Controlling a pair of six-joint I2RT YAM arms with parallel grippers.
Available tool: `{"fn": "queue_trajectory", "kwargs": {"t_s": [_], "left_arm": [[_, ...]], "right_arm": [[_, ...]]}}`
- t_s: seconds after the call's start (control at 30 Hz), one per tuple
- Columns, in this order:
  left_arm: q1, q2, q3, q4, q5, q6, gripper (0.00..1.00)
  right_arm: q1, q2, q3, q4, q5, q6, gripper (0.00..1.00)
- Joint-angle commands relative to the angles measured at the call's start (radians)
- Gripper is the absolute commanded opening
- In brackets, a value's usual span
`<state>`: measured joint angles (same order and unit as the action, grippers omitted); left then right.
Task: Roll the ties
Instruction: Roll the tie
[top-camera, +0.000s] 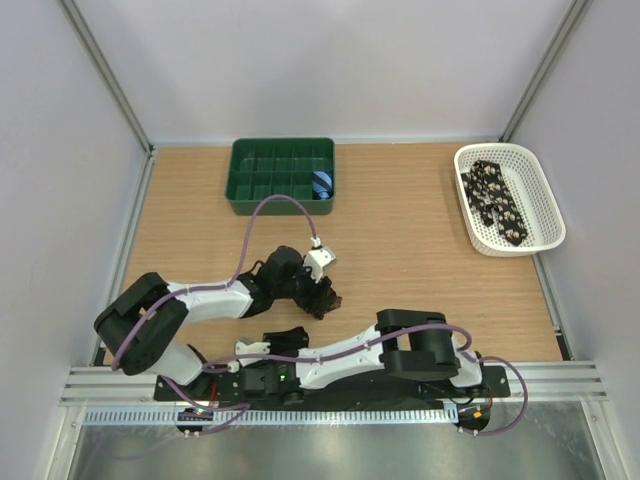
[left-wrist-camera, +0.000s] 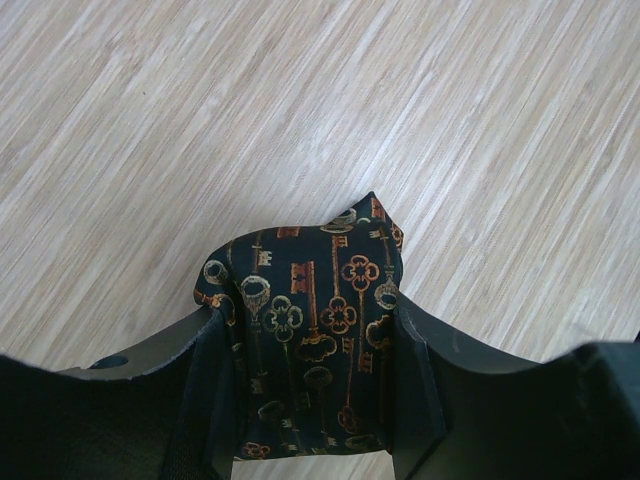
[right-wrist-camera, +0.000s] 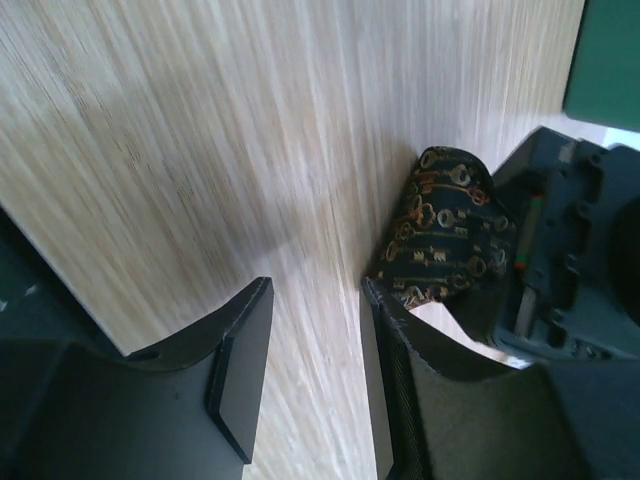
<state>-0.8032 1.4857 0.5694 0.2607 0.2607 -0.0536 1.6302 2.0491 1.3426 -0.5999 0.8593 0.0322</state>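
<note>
In the centre of the overhead view, the left gripper (left-wrist-camera: 308, 335) is clamped on a rolled tie (left-wrist-camera: 305, 270), dark with gold and orange keys, over the wooden table (top-camera: 420, 260). The right gripper (right-wrist-camera: 317, 300) sits just below it in that frame, its fingers parted and holding nothing. A second tie (top-camera: 497, 200) lies in the white basket (top-camera: 550, 205) at upper right.

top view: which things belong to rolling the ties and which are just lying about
Job: key-print tie, pinched in the left end effector; black patterned tie in the white basket.
Also job: green divided tray; blue striped roll inside it.
Lying about: nothing.
</note>
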Motion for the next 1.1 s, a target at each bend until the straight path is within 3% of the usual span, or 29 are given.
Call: {"fn": "queue_trajectory", "kwargs": {"t_s": [0.0, 0.3, 0.57, 1.07], "left_arm": [[0.001, -0.002, 0.038, -0.095, -0.008, -0.017, 0.53], [0.001, 0.021, 0.124, -0.218, -0.003, -0.07, 0.53], [0.002, 0.035, 0.198, -0.342, -0.011, -0.106, 0.53], [-0.007, 0.028, 0.207, -0.367, 0.0, -0.127, 0.53]], "right_arm": [[-0.01, 0.065, 0.073, -0.092, 0.092, -0.083, 0.47], [-0.046, 0.189, 0.125, -0.152, 0.145, -0.126, 0.59], [-0.076, 0.23, 0.135, -0.181, 0.164, -0.115, 0.59], [-0.084, 0.24, 0.129, -0.134, 0.204, -0.166, 0.65]]}}
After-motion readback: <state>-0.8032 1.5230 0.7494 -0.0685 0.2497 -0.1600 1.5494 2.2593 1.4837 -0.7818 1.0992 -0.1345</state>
